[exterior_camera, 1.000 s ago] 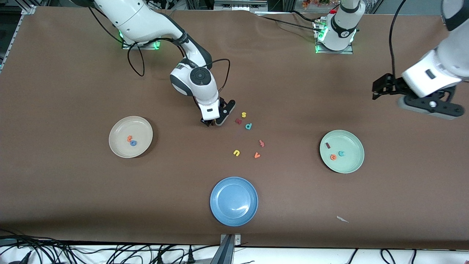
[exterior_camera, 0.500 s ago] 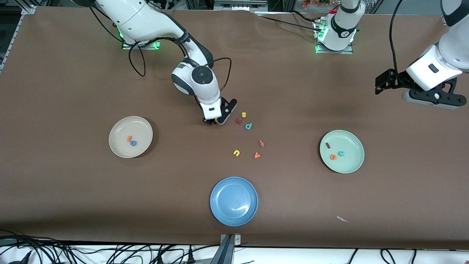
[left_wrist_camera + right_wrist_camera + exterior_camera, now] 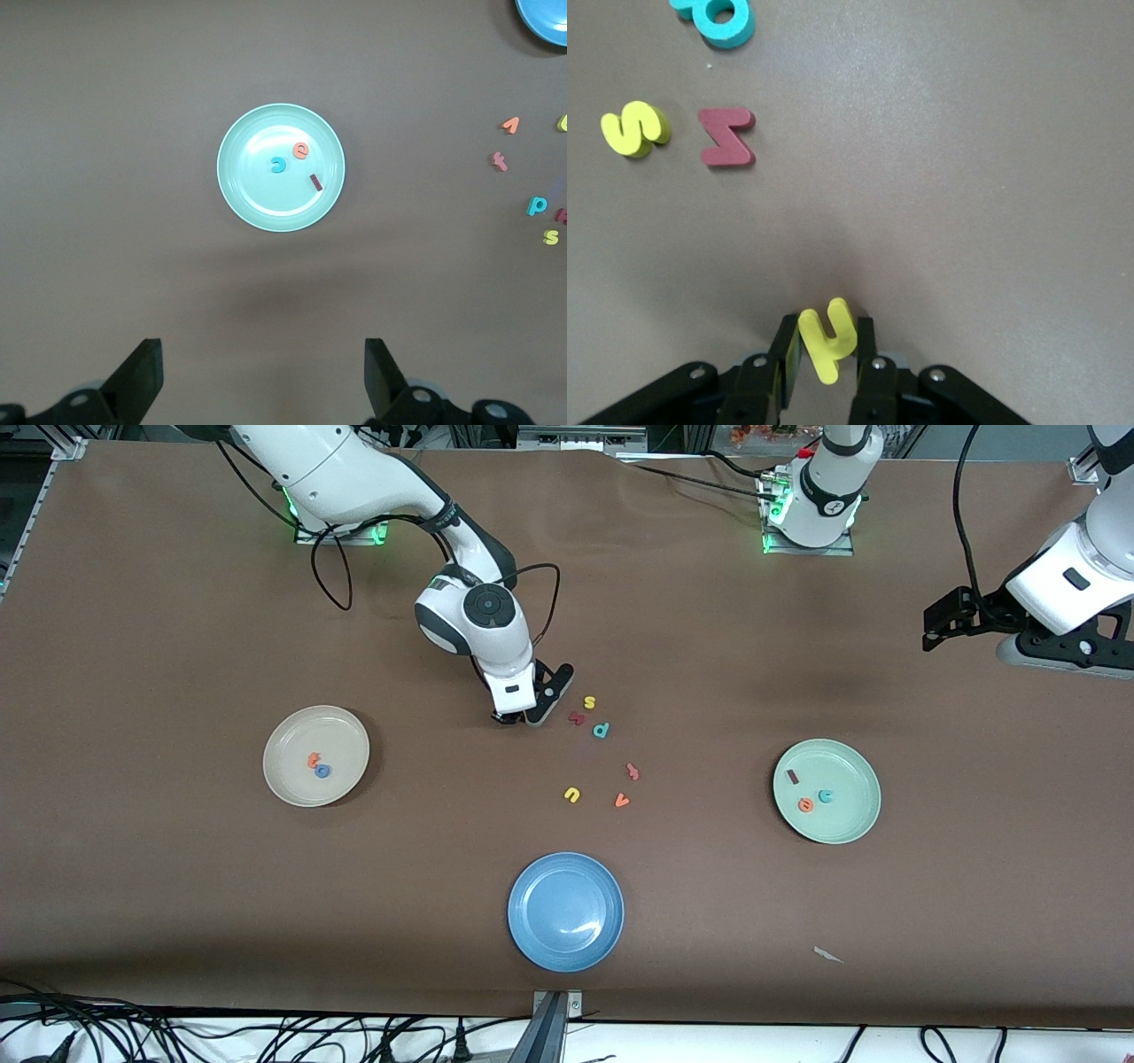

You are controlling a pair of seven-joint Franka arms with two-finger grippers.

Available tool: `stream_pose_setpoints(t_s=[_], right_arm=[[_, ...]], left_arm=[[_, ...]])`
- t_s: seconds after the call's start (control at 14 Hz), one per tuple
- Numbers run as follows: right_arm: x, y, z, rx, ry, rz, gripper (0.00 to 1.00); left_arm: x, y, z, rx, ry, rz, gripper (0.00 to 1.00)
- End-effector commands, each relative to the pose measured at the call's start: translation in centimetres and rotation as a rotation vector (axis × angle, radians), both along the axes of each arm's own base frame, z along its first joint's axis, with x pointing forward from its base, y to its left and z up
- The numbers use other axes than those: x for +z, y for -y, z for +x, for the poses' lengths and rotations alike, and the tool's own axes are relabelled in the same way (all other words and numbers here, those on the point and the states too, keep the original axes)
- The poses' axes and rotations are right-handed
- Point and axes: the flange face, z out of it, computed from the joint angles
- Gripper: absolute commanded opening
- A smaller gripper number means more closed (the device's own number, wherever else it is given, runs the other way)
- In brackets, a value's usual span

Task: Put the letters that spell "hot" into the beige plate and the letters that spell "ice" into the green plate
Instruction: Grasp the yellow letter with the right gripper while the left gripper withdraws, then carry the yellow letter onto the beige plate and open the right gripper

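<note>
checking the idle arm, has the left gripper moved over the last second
Yes. The left gripper has drifted toward the left arm's end of the table and farther from the green plate. It is open and holds nothing.

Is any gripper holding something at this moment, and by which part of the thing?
The right gripper pinches the yellow h across its lower part, down at the table. The left gripper is open and holds nothing, up near its end of the table.

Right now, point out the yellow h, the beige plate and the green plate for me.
yellow h (image 3: 827, 339): right wrist view, on its stem, between the gripper fingers.
beige plate (image 3: 292, 740): front view, on bare inner floor.
green plate (image 3: 846, 815): front view, on bare inner floor.
</note>
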Motion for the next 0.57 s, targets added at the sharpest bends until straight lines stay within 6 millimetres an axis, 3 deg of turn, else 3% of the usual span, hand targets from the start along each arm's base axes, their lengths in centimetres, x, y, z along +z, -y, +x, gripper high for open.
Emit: stream_pose_setpoints(t_s=[0.0,0.21,0.43,0.5], right_arm=[[-0.5,-0.5,0.4,-0.001,0.0,0.003,0.15],[1.5,-0.4,2.3,-0.061,-0.03,-0.027,0.05],[6.7,-0.6,4.9,-0.242,-0.118,-0.064,0.03],[7.6,0.0,5.6,-0.291,-0.127,-0.065,0.03]], left_arm=[[0.4,0.8,-0.2,0.005,0.01,-0.007,1.0],[0.4,1.9,-0.5,0.041,0.001,-0.001,1.0],[0.5,2.0,-0.4,0.045,0.0,-0.002,1.0],[0.8,2.1,-0.4,0.042,0.006,-0.003,1.0]])
